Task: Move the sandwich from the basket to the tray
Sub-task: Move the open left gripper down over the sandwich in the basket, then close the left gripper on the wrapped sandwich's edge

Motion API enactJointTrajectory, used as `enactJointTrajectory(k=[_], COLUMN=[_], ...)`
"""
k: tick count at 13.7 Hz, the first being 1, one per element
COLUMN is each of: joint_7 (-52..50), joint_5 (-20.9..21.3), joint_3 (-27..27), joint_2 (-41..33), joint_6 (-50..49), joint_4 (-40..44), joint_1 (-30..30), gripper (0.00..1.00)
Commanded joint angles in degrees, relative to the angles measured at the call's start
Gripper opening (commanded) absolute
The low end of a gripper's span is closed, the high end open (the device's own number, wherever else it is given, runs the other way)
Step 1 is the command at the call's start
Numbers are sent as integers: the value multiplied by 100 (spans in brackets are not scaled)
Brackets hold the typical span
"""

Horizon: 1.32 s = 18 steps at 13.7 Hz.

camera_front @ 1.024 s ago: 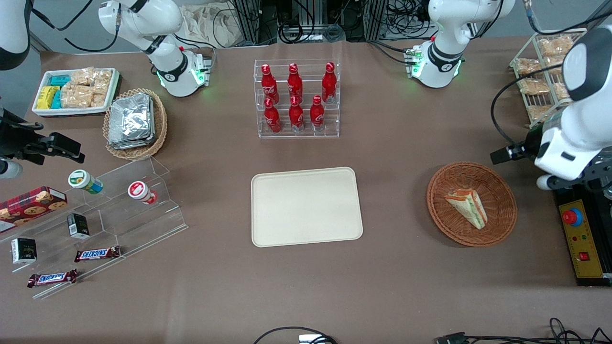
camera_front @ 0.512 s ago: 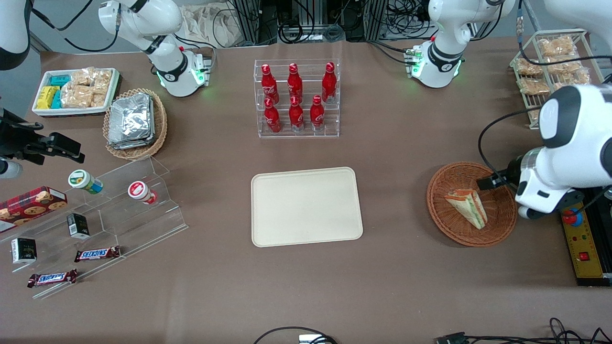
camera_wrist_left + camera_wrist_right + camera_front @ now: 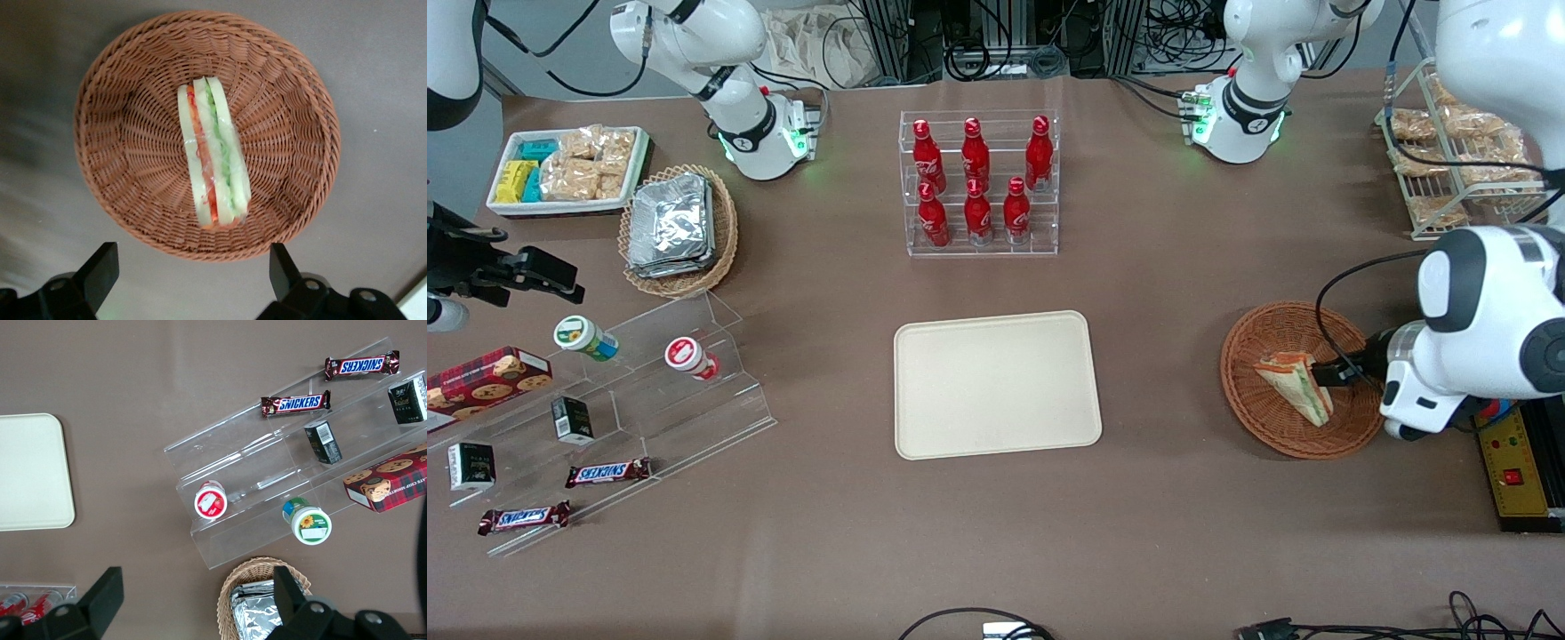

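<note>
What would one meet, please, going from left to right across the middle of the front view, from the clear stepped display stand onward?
Clear stepped stand → tray → basket → sandwich → gripper, open above the basket.

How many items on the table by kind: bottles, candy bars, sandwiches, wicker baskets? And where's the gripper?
Red bottles: 6
Snickers bars: 2
sandwich: 1, in the basket
Wicker baskets: 2, counting the tan basket
Total: 11
gripper: open, above the basket; tray bare.

left gripper, fingers spread wide, apparently lowered
</note>
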Motion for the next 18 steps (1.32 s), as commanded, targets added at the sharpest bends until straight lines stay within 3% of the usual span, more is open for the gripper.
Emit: enactJointTrajectory(k=[1,10,18], joint_7=[-43,-52,-52], joint_5=[-66,-84,-471], joint_3=[-9,-9,-9], joint_2=[284,812,1041], joint_6=[257,767,1100], joint_4=[4,-22,-232], joint_1=[7,210,201], gripper=[100,100,100])
